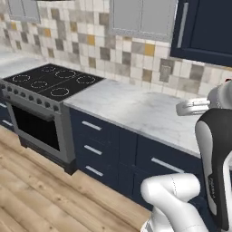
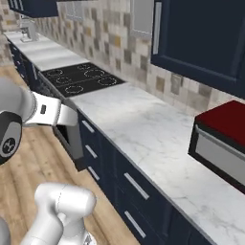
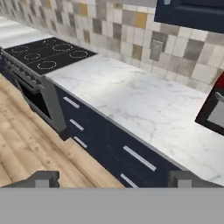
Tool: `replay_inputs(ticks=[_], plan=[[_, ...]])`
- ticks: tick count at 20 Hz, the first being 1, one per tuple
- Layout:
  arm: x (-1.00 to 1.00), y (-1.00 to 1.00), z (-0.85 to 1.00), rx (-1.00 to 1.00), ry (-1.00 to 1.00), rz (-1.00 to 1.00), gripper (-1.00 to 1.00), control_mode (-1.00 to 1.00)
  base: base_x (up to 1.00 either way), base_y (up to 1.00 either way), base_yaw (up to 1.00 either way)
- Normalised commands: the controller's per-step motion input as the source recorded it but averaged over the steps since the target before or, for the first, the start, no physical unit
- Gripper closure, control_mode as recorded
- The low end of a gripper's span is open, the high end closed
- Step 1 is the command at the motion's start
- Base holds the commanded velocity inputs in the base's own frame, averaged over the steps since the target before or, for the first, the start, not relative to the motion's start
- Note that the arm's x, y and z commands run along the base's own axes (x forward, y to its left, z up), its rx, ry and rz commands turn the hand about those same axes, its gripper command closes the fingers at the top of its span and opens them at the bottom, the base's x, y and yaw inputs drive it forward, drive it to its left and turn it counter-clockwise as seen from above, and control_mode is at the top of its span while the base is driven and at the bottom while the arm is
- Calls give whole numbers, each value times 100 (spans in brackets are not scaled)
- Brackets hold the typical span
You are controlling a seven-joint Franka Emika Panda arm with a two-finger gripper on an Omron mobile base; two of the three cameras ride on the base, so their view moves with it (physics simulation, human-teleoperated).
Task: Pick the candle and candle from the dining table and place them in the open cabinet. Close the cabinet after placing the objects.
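Observation:
Neither candle is in view, and the dining table is out of view too. The navy wall cabinet hangs at the upper right above the counter, its slim vertical silver handle on the left edge of the door panel; the same cabinet appears from the other side. Its door is closed. My gripper is open, its two fingertips far apart with nothing between them, looking down over the counter front.
A marble counter over navy drawers with horizontal handles runs along the tiled wall. A black cooktop and oven stand at its left. A red-topped box appliance sits on the counter at the right. Wooden floor lies in front.

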Motion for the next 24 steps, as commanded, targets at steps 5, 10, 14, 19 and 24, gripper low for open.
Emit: replay_inputs(ticks=[5, 10, 14, 19, 24], plan=[[0, 0, 0, 0, 0, 0, -100, 100, 94, 100, 31], [0, 0, 0, 0, 0, 0, -100, 100, 78, 100, 36], [0, 0, 0, 0, 0, 0, -100, 100, 47, 100, 48], [0, 0, 0, 0, 0, 0, -100, 100, 72, 96, 42], [0, 0, 0, 0, 0, 0, -100, 100, 100, 6, 33]])
